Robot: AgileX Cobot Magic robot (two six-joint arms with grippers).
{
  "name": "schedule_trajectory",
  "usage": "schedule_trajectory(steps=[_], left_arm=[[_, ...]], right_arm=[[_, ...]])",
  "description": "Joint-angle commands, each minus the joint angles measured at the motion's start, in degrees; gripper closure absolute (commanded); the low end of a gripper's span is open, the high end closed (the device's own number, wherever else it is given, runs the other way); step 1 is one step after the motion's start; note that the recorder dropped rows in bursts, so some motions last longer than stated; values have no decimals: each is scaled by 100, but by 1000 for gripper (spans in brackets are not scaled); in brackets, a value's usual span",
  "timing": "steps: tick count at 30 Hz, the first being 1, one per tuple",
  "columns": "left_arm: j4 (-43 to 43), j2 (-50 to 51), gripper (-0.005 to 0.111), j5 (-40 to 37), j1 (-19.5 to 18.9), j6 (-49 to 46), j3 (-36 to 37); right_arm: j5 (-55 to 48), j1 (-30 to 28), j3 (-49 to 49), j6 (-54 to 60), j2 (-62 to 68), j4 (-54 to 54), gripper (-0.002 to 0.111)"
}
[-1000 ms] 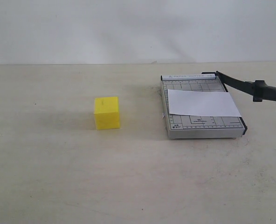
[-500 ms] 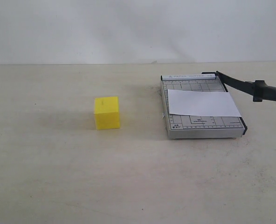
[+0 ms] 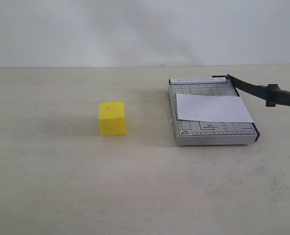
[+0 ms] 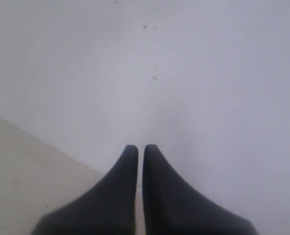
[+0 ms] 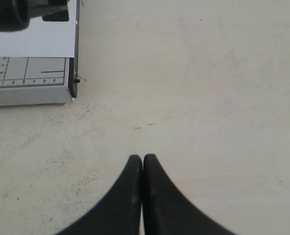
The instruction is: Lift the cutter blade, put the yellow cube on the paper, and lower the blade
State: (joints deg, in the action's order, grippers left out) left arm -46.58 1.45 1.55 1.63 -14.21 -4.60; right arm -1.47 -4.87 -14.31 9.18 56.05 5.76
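Observation:
The yellow cube (image 3: 111, 118) rests on the table left of centre in the exterior view. To its right lies the grey trimmer (image 3: 211, 132) with the white paper (image 3: 213, 108) across it. The black cutter blade (image 3: 262, 91) slants up off the trimmer's right side, handle end raised at the far right. Neither gripper shows in the exterior view. My left gripper (image 4: 140, 148) is shut on nothing, facing a pale wall. My right gripper (image 5: 142, 158) is shut and empty over bare table, apart from the trimmer's corner (image 5: 32, 78), the paper (image 5: 35, 34) and the blurred black handle (image 5: 8, 14).
The beige table (image 3: 61, 186) reaches back to a white wall (image 3: 135, 29). The table's edge against the wall (image 4: 27, 166) shows in the left wrist view.

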Motion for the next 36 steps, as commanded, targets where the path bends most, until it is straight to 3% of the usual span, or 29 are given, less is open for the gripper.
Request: schedule_trajectory(steps=[1, 6, 11, 14, 16, 18, 22, 24, 28, 32, 36], left_arm=[[1293, 1083, 102, -1364, 30, -553, -1325], [533, 2906, 102, -1486, 30, -2639, -2712], [-1252, 4535, 102, -1917, 103, -4291, -3517], [-2528, 5545, 102, -2022, 561, -5385, -3586], [-3091, 6144, 102, -1549, 1174, -5828, -3586], [-3277, 6586, 102, -480, 1978, -5882, -3586], [-3902, 7306, 102, 2978, 3453, -5600, -3615], [-3859, 7571, 102, 3764, 3933, -5380, -3675], [-3616, 7990, 102, 3304, 4592, -5149, -3781], [-3412, 8386, 102, 3028, 5002, -4183, -4001], [-1955, 9105, 102, 1898, 5154, -3316, -4766]], right_arm=[[-51, -23, 1, 615, 8, -24, 108], [-15, -23, 1, 555, 8, -24, 108], [-28, -23, 1, 307, 8, -12, 108], [-28, -23, 1, 271, 8, -12, 108], [-28, -23, 1, 271, 8, -12, 108], [-46, -23, 1, 275, 8, -12, 108], [-117, -23, 1, 275, 8, -12, 108], [-131, -23, 1, 261, 8, -12, 108], [-131, -23, 1, 261, 8, -12, 108], [-119, -23, 1, 261, 8, -12, 108], [-71, -23, 1, 152, 8, -12, 108]])
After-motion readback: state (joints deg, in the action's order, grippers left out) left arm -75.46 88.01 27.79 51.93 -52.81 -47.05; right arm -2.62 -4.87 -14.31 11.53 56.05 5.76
